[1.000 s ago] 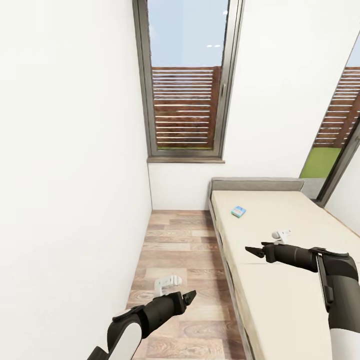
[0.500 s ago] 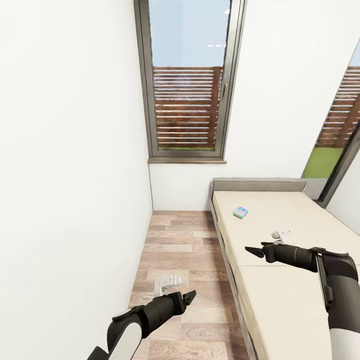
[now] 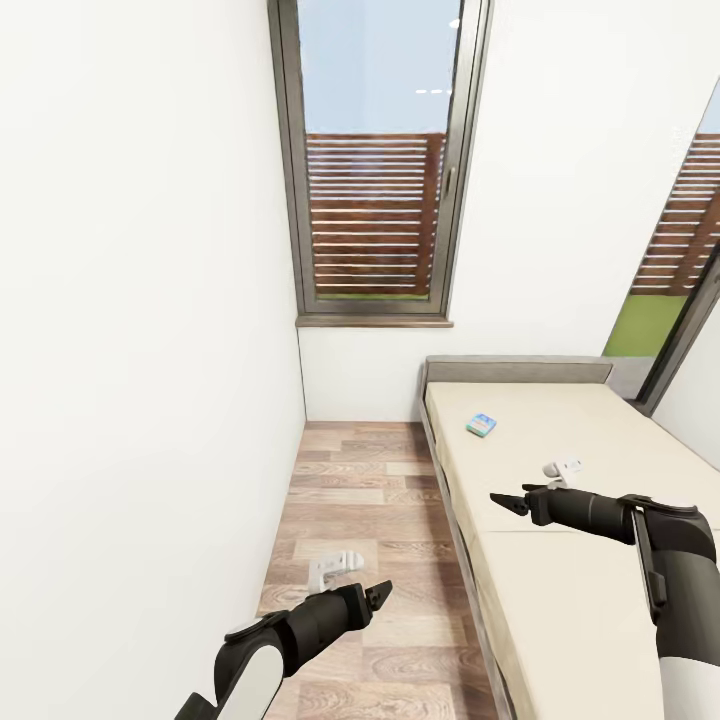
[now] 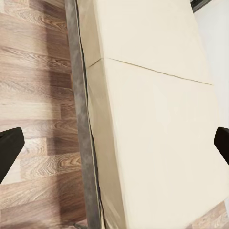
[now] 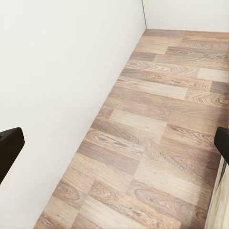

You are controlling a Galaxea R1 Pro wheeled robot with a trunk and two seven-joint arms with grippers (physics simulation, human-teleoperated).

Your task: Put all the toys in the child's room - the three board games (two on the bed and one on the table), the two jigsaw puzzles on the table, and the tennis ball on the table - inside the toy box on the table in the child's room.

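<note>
Head view: a blue board game (image 3: 480, 424) lies on the bed (image 3: 600, 560).
Left gripper (image 3: 382, 595): fingers spread, holding nothing.
Right gripper (image 3: 497, 500): likewise, over the mattress.

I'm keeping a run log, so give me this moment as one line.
place: bedroom, beside bed | left gripper: open, empty, over floor | right gripper: open, empty, over bed edge | blue box: on bed, untouched
</note>
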